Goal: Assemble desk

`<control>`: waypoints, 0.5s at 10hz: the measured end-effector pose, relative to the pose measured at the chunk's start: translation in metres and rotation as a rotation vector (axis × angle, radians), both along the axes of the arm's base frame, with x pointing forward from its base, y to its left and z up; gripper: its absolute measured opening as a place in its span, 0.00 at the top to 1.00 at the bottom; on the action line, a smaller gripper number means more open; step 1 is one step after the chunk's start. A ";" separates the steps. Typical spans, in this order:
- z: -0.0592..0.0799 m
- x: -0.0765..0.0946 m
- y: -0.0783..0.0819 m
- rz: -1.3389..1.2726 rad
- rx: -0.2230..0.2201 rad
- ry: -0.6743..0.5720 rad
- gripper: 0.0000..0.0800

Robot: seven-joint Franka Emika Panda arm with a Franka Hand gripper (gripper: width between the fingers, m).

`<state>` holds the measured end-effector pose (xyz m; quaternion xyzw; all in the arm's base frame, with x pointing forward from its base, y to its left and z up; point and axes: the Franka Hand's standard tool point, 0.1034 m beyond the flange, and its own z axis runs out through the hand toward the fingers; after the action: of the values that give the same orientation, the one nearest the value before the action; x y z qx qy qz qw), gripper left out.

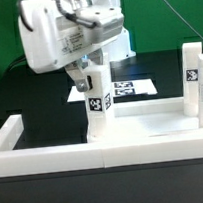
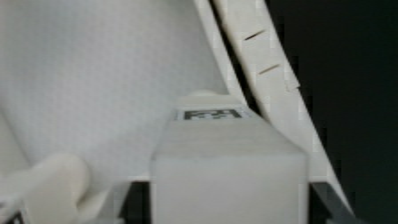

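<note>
Desk parts first: nearest you in the exterior view runs a long low white border wall [image 1: 104,149] across the front, with an arm turning back at the left end. Just behind it, near the middle, a white square plastic leg post [image 1: 98,102] stands upright on the white desk panel, black-white tag facing you. The hand [image 1: 87,75] sits right at this post's top, fingers down around it; it is clamped on the post. The wrist view shows the same post top [image 2: 222,150] close up with its tag, a dark finger [image 2: 54,185] pad against each side of it. At the exterior view's right a second white tagged leg post [image 1: 193,79] stands upright, well apart from the first. Further back, a flat white marker board [image 1: 128,88] lies on the tabletop, behind the gripped post. Farthest, a green backdrop [image 1: 2,29].
</note>
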<state>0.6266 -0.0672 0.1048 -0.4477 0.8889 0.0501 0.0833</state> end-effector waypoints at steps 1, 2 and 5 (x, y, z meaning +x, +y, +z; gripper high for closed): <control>0.000 0.001 0.000 -0.025 0.004 0.005 0.64; 0.000 0.001 0.001 -0.072 0.008 0.013 0.54; -0.002 0.000 -0.002 0.105 -0.007 -0.004 0.22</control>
<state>0.6264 -0.0691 0.1031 -0.4940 0.8642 0.0505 0.0810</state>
